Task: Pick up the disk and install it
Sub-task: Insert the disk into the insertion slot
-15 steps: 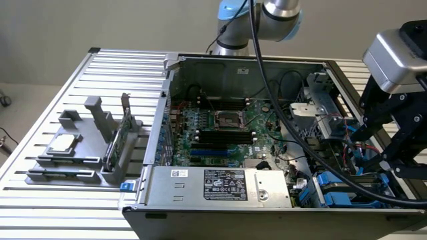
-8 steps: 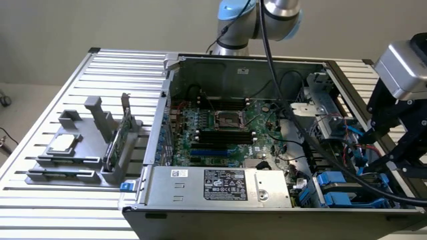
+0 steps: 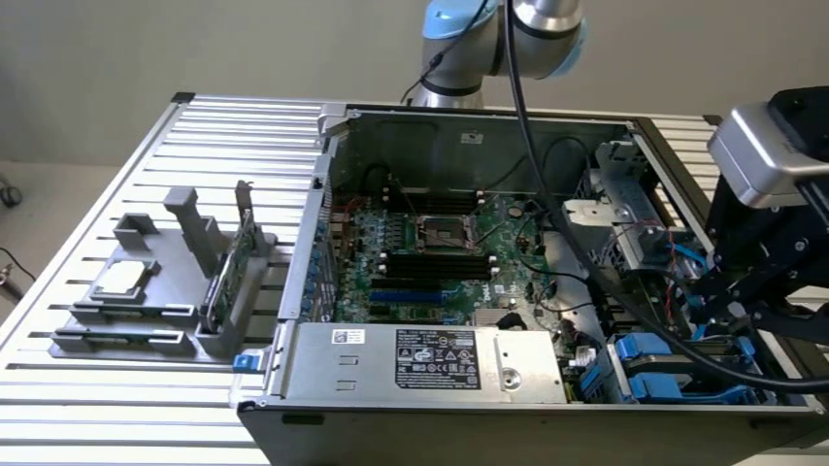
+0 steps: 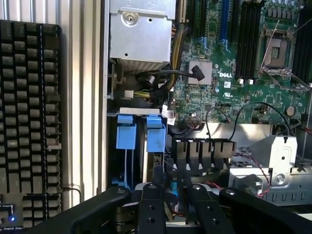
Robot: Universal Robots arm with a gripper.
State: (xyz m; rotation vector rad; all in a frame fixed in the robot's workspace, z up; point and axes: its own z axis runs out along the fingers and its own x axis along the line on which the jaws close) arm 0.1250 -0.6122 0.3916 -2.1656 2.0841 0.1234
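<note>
Wrist view: blue plastic-framed disk (image 4: pixel 155 139), matte black gripper (image 4: pixel 173 180).

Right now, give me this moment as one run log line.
end effector: close over drive bay of open dark metal computer case | blue plastic-framed disk: standing in bay beside second blue carrier

The hand (image 3: pixel 733 305) hangs low over the open computer case (image 3: pixel 388 126), near its blue drive carriers (image 3: pixel 644 354).

Stands on edge as a disk (image 4: pixel 156 139), bright blue carrier end showing, seated in the drive bay (image 4: pixel 111 146) just ahead of the pincer (image 4: pixel 171 179).
</note>
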